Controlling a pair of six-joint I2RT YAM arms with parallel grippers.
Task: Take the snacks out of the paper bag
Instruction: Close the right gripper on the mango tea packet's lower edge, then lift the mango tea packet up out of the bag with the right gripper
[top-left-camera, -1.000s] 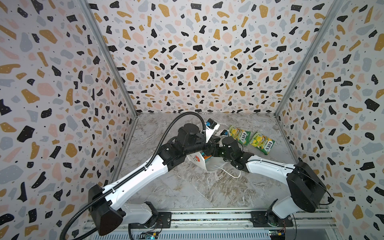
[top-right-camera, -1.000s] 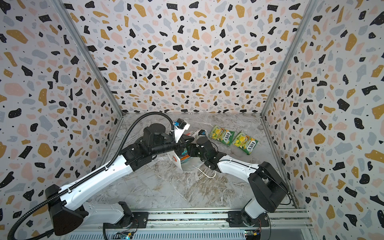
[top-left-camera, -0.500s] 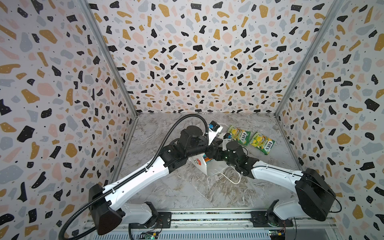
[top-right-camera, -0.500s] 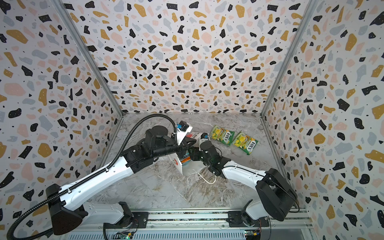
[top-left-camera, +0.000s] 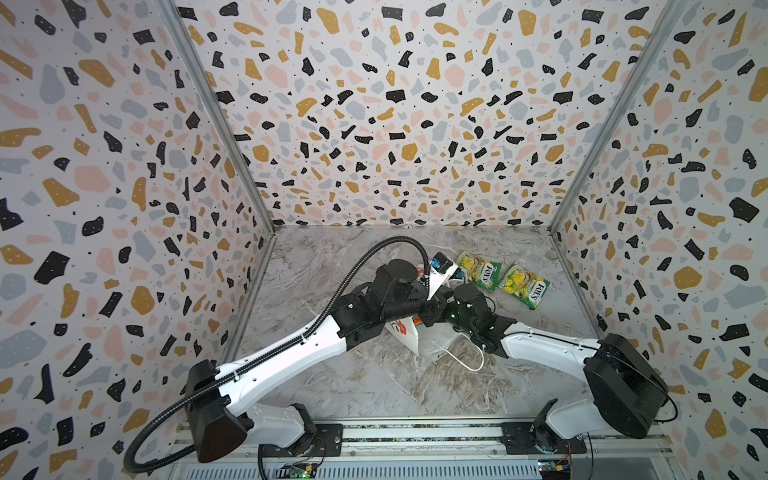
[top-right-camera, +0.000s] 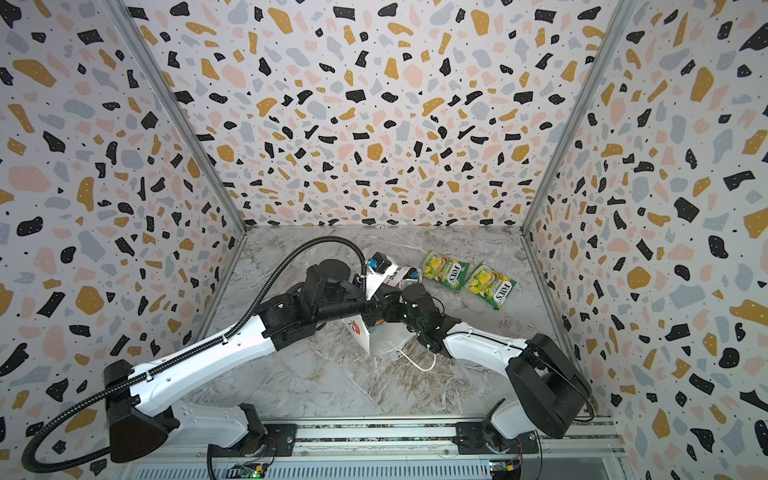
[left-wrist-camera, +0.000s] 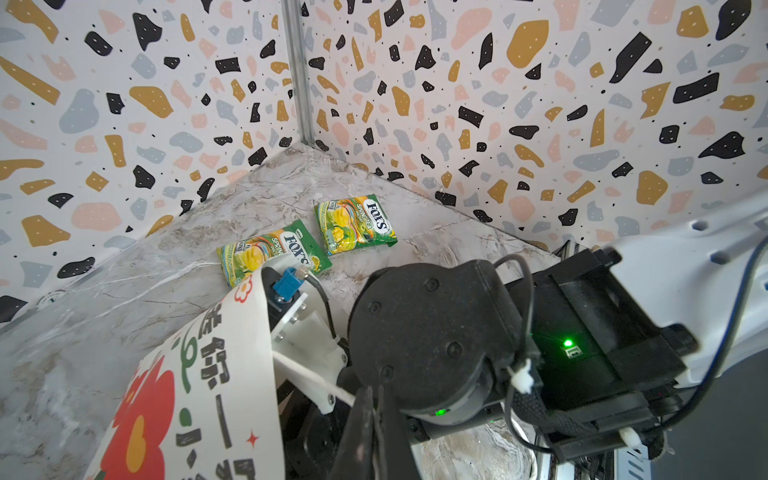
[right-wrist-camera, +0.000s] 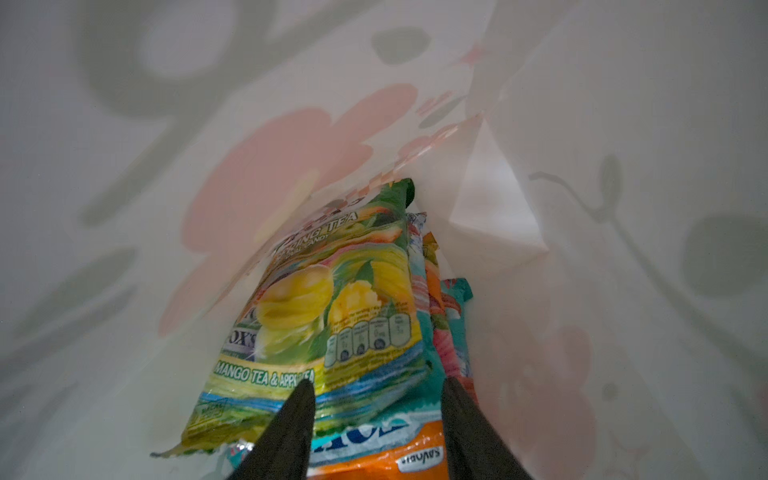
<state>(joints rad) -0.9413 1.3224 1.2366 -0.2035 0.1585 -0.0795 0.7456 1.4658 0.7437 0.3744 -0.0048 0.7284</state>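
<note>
My left gripper (left-wrist-camera: 371, 401) is clamped on the white cord handle (left-wrist-camera: 308, 376) of the flower-printed white paper gift bag (left-wrist-camera: 232, 374). My right gripper (right-wrist-camera: 378, 382) is inside it, jaws apart over the stacked glossy candy pouches (right-wrist-camera: 328, 307). Two green-yellow pouches (top-left-camera: 478, 269) lie out on the marble table (top-left-camera: 332, 270).

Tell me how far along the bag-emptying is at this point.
Done: two green-yellow pouches lie out on the table. In hand: the left gripper is shut on the paper bag at its mouth, and the right gripper is inside it, jaws apart around a green pouch. Left: that one plus a teal-pink pouch and an orange pouch.
</note>
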